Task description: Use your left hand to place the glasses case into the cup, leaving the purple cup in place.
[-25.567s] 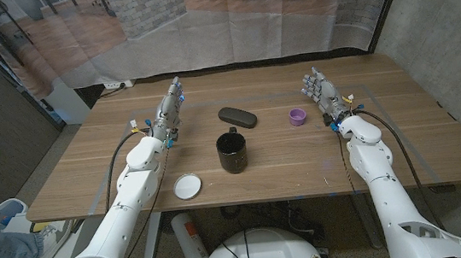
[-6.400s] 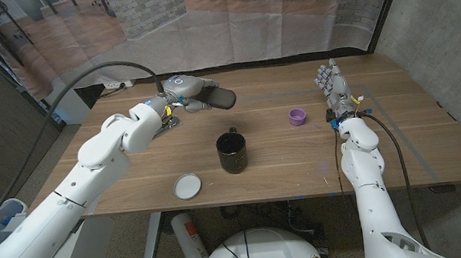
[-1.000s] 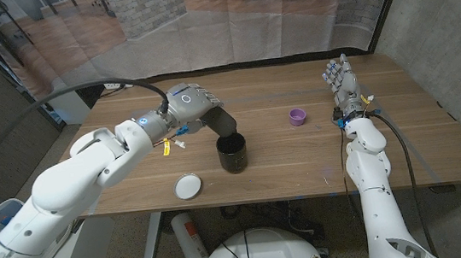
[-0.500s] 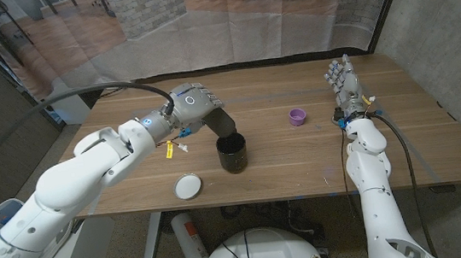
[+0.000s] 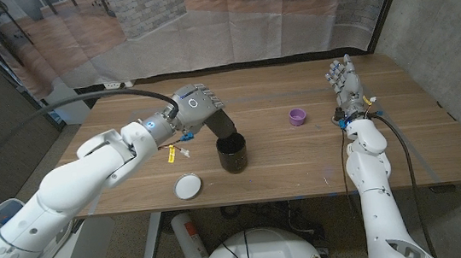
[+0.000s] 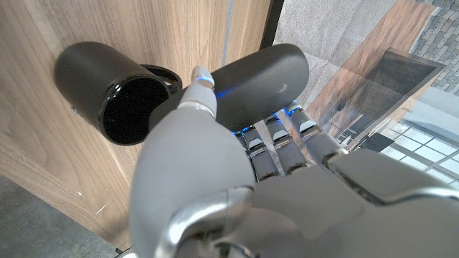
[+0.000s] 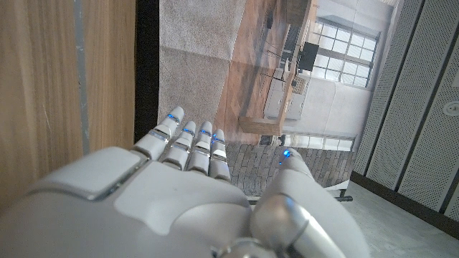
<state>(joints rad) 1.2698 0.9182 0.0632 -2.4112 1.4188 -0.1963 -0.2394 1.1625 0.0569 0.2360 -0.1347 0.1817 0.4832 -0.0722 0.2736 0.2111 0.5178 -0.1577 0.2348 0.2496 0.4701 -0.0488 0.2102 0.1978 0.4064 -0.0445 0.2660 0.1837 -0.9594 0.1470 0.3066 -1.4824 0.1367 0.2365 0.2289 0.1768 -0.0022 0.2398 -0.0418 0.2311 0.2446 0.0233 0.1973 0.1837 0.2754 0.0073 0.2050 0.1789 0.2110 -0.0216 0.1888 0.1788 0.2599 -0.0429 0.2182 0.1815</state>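
1. Left robot hand point(image 5: 195, 109): it grips the dark glasses case point(image 5: 225, 126) (an oblong with rounded ends) from above, over the middle of the wooden desk point(image 5: 285, 153). In the left wrist view the same left robot hand point(image 6: 237, 179) has its fingers point(image 6: 287, 136) wrapped over one side of the glasses case point(image 6: 258, 75) and the thumb on the other.
2. Glasses case: it slants down from the left robot hand, and its lower end sits at the rim of the black cup point(image 5: 232, 153), on the side nearer the left arm. The head view does not settle whether that end is already inside the rim.
3. Black cup: it stands upright on the desk, below and just beside the left robot hand. The left wrist view shows the open mouth of the black cup point(image 6: 133, 107) with its handle close to the case.
4. Purple cup point(image 5: 297, 117): small, standing on the desk well apart from the black cup, between it and the right arm.
5. Right robot hand point(image 5: 341, 79): it is raised at the desk's right side with fingers straight and slightly spread, holding nothing. The right wrist view shows the right robot hand point(image 7: 179, 193) from behind, fingers extended.
6. White round lid point(image 5: 188, 186): it lies flat near the desk's front edge, apart from the black cup.
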